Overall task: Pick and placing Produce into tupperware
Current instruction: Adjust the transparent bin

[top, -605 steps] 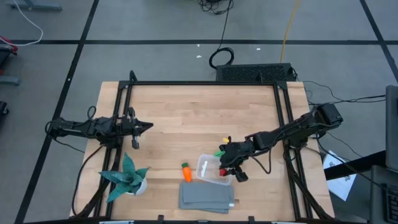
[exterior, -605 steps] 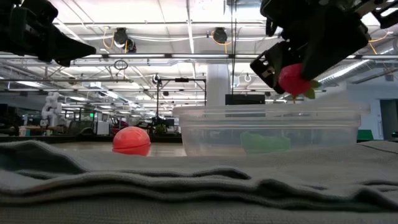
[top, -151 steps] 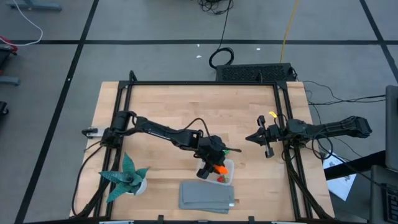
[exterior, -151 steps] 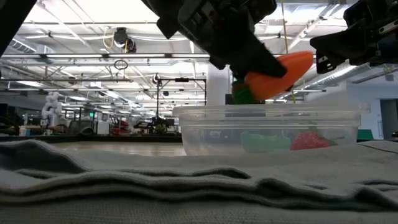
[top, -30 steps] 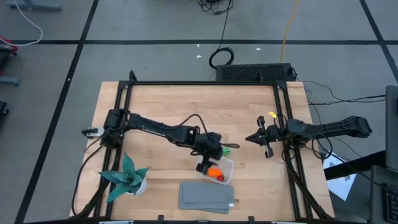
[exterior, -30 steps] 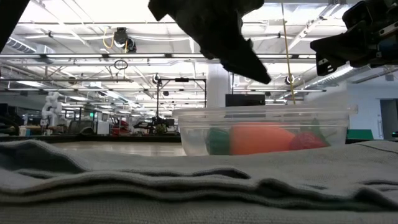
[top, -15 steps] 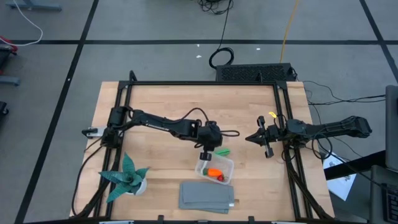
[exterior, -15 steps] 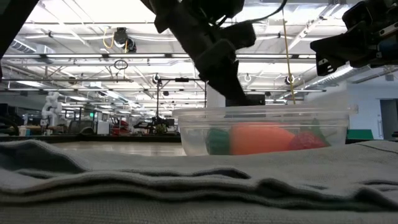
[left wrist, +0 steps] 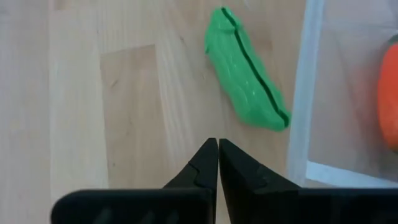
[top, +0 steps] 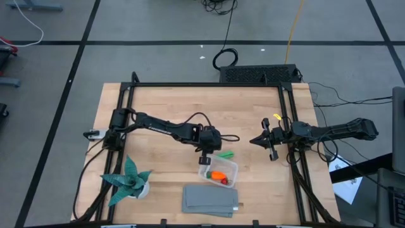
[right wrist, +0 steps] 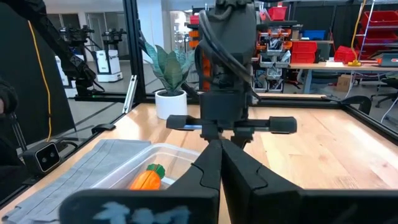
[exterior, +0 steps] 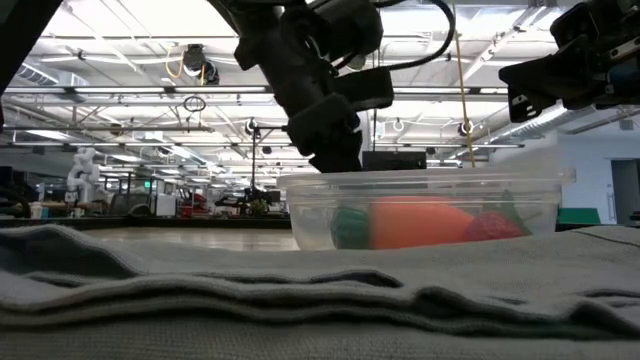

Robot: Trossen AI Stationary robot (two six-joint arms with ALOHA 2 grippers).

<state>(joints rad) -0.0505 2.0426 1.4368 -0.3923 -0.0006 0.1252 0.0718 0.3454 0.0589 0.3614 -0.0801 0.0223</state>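
The tupperware (top: 218, 171) sits near the front of the table, just behind the grey cloth (top: 212, 200). Inside it lie the carrot (top: 218, 176) and the red berry (top: 224, 181), so two of the three pieces look done. The green pod (top: 224, 154) is what is left: it lies on the bare wood just beyond the container's far rim, outside it, as the left wrist view confirms (left wrist: 245, 78).

The left gripper (top: 205, 152) hangs over the container's far left corner, close beside the pod, its fingers pressed together and holding nothing. The right gripper (top: 261, 140) waits well off to the right, fingers likewise closed and empty.

A teal plant (top: 128, 179) stands at the front left.

No brand, label or readable writing shows on any task item.
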